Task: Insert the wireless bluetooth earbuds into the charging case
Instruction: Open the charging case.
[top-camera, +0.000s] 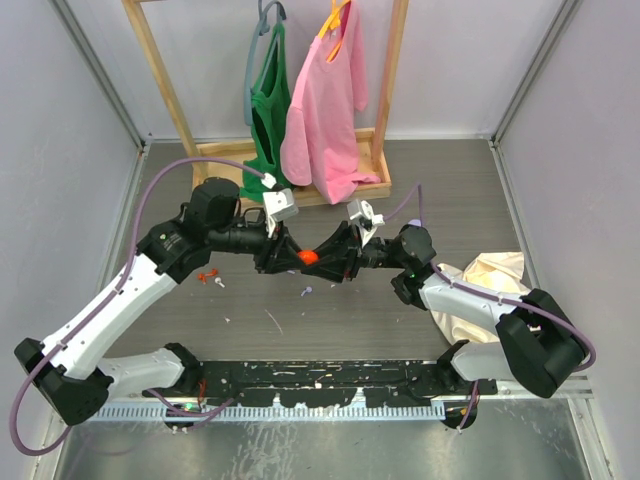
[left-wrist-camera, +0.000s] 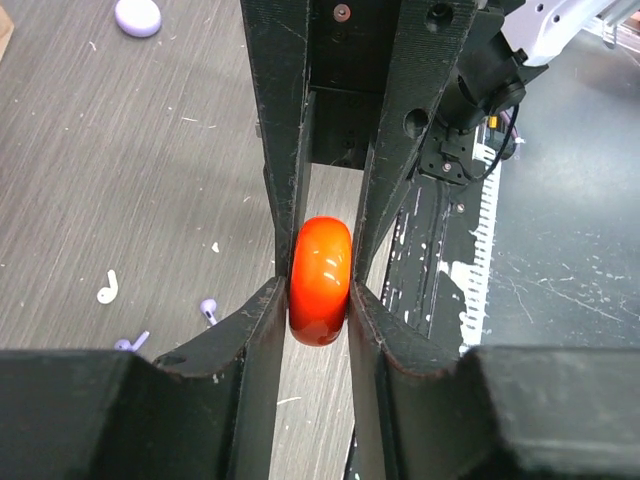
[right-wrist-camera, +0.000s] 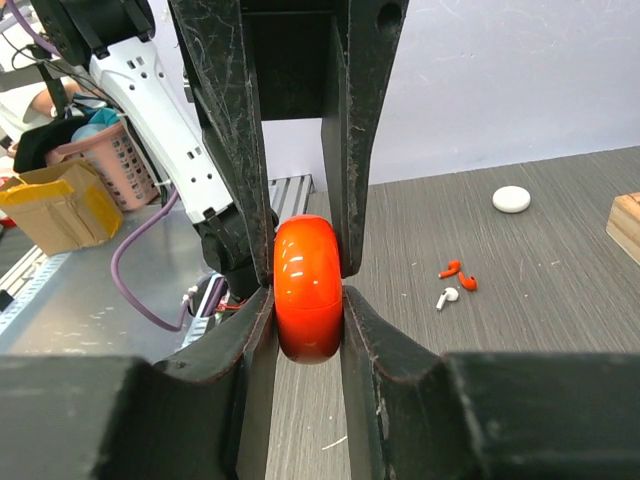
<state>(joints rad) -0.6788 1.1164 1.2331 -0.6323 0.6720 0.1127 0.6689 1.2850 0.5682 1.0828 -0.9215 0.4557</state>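
Note:
Two tiny lavender earbuds (left-wrist-camera: 208, 309) (left-wrist-camera: 130, 343) lie on the table below the grippers; they also show in the top view (top-camera: 306, 292). A glossy orange charging case (top-camera: 308, 257), lid closed, hangs above the table between both grippers. My left gripper (left-wrist-camera: 320, 290) is shut on it from one side. My right gripper (right-wrist-camera: 308, 295) is shut on the same case (right-wrist-camera: 308, 288) from the opposite side. A lavender case (left-wrist-camera: 138, 16) lies on the table farther off.
Two orange earbuds (right-wrist-camera: 450, 268) and a white earbud (right-wrist-camera: 445, 297) lie left of the grippers, with a white case (right-wrist-camera: 511, 199) beyond. Another white earbud (left-wrist-camera: 106, 288) lies near the lavender ones. A wooden clothes rack (top-camera: 300, 190) stands behind, and a cream cloth (top-camera: 485, 275) lies at the right.

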